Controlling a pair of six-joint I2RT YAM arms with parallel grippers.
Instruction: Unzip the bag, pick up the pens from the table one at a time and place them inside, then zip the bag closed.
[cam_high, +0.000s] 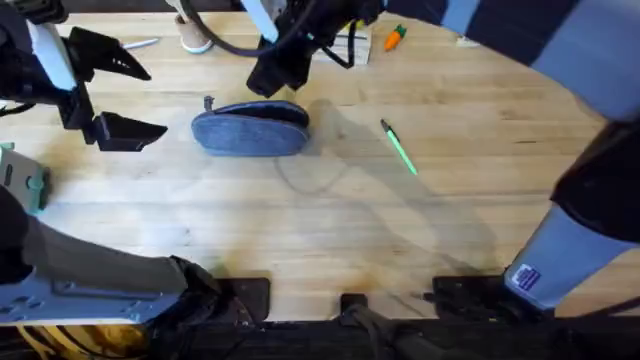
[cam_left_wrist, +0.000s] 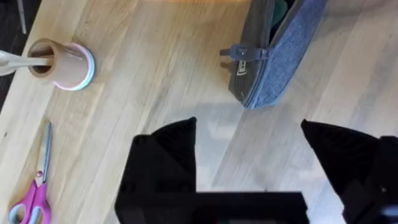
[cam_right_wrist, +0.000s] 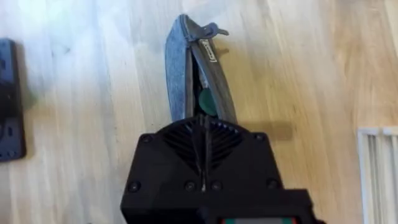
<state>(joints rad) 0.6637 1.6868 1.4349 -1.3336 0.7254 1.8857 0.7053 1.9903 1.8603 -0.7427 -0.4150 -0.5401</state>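
**Pouch unzipped, one green pen loose on the surface**

The bag (cam_high: 250, 130) lies lengthwise on the wooden surface (cam_high: 300, 230), left of centre and toward the far side. Its zip stands parted — the right wrist view shows the opening (cam_right_wrist: 198, 74) gaping, with something dark green (cam_right_wrist: 206, 102) inside and the metal pull (cam_right_wrist: 208, 30) at the far end. The left wrist view shows the same pull (cam_left_wrist: 242, 53) at the pouch's near end.

A green pen (cam_high: 399, 147) with a dark tip lies on the surface to the right of the pouch, well apart from it, angled.

The right gripper (cam_high: 275, 72) hangs over the far edge of the pouch. Its jaws are pressed together with no gap between them; nothing can be seen held.

The left gripper (cam_high: 120, 95) sits to the left of the pouch, apart from it. Its jaws are spread wide and hold nothing.

Also on the surface: pink-handled scissors (cam_left_wrist: 34, 186) and a wooden cup with a utensil in it at the far left, and an orange carrot toy (cam_high: 395, 38) at the far edge.
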